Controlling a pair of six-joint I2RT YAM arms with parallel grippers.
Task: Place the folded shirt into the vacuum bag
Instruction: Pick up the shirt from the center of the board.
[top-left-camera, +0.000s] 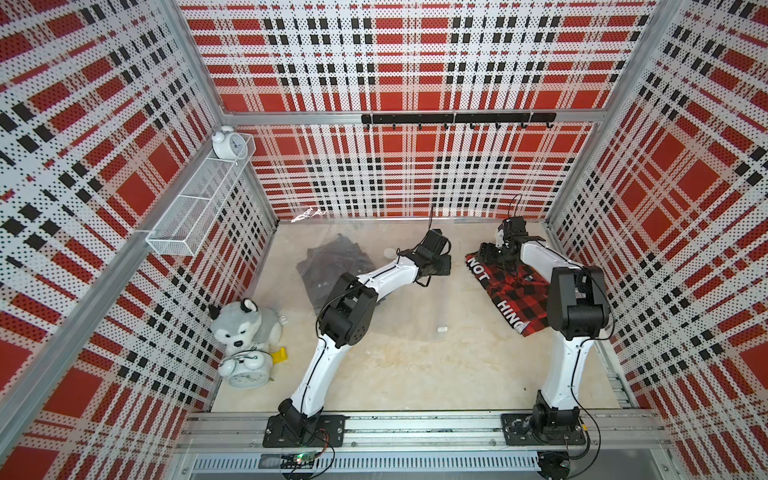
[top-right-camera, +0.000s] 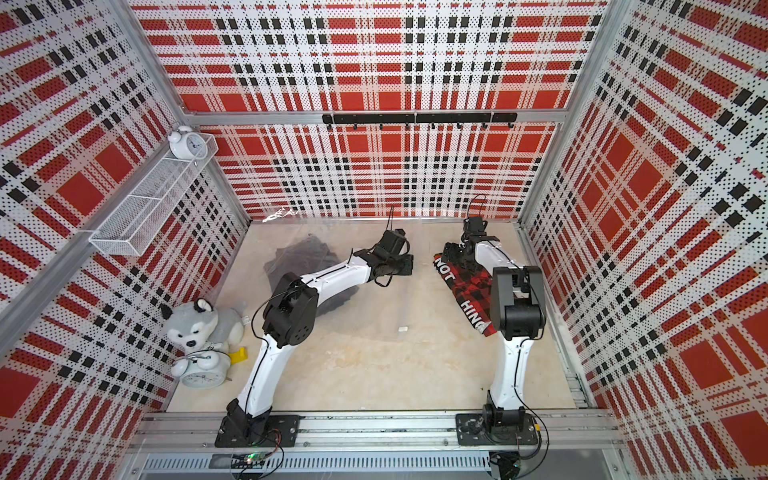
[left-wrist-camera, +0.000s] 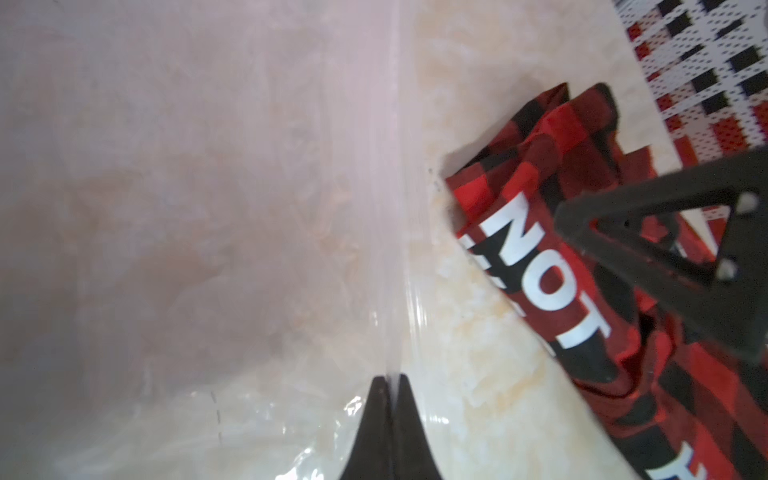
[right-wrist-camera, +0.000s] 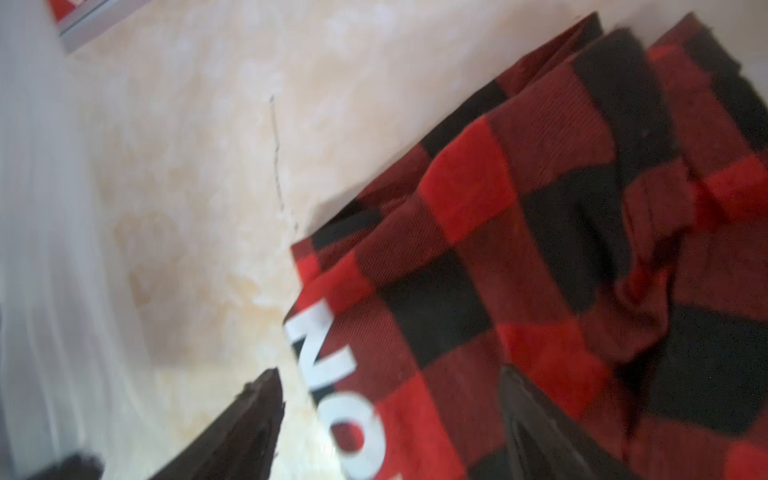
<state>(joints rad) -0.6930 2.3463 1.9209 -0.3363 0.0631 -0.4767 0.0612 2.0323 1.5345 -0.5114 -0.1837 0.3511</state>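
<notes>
Clear crinkly plastic, the vacuum bag (top-left-camera: 399, 316), is lying across the centre and left of the table (top-left-camera: 415, 374), and the left gripper (left-wrist-camera: 390, 380) is pinching its right edge between fully closed jaws. The red-and-black checked folded shirt (top-left-camera: 511, 291) is sitting far right, just beside that edge and outside the bag. The right gripper (right-wrist-camera: 388, 372) is straddling the shirt's far-left corner, jaws spread wide, clamping nothing.

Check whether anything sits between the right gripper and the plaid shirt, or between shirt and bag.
Nothing visible does. The open right gripper straddles the lettered edge of the plaid shirt, and only bare table separates it from the vacuum bag edge pinched by the left gripper.
</notes>
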